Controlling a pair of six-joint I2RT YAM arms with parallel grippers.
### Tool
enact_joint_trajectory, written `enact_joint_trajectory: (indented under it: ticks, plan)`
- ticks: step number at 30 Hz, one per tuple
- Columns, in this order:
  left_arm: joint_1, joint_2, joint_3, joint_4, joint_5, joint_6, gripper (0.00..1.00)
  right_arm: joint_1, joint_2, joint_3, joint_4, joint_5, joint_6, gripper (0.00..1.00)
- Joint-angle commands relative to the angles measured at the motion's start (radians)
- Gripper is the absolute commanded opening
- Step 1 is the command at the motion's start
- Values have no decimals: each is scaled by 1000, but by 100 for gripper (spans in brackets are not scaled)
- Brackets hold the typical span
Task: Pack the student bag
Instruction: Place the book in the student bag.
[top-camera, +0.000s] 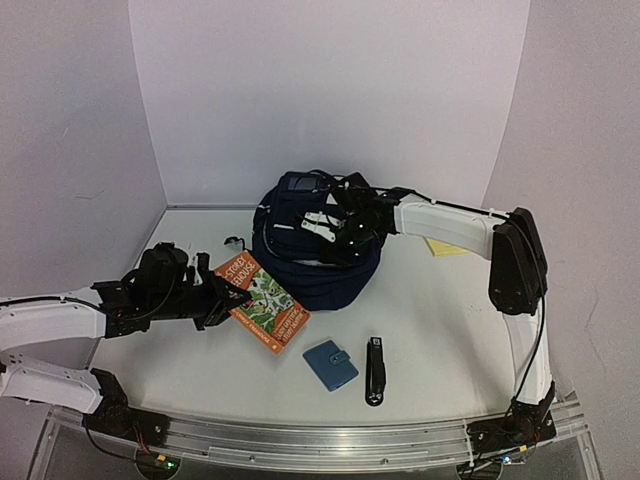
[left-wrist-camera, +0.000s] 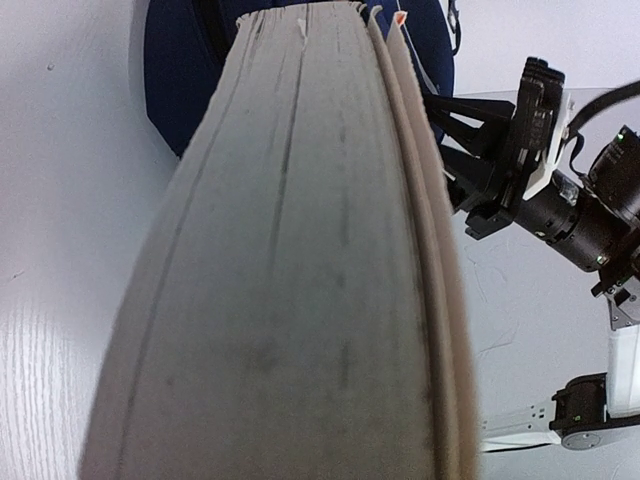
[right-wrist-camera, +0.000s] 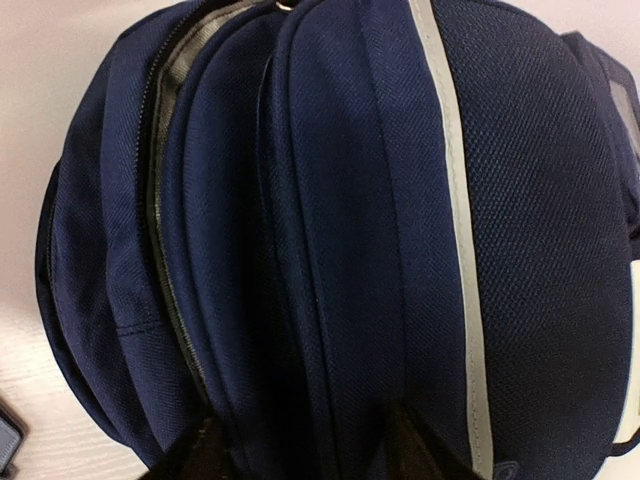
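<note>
student bag (top-camera: 318, 275): directly under right gripper (top-camera: 338, 228) — soft, slumping fabric; take at zip edge (right-wrist-camera: 160, 200)
right gripper: jaws astride the fabric — clamped or not, unclear
left gripper (top-camera: 220, 297): clamped on book (top-camera: 268, 300)

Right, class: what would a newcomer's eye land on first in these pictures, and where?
The dark navy student bag, bulging at the far middle of the table, with the right claw set down on its top. Left of it, the left claw grips an orange-covered book by its edge; its grey page block fills the left wrist view.
</note>
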Motion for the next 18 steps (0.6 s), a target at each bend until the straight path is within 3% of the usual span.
enact_joint_trajectory:
  ticks: [1, 3, 9, 18]
  plan:
    - [4, -9, 17, 125, 33, 39, 0, -1, -60, 60, -4, 29, 25, 16]
    - [4, -13, 15, 134, 37, 53, 0, -2, -67, 74, -5, 35, 36, 1]
    - [4, 41, 30, 260, 137, 122, 0, -3, -88, 134, -5, 2, 111, 0]
    - [4, 297, 181, 466, 328, 205, 0, -3, -118, 258, -6, -51, 236, 0]
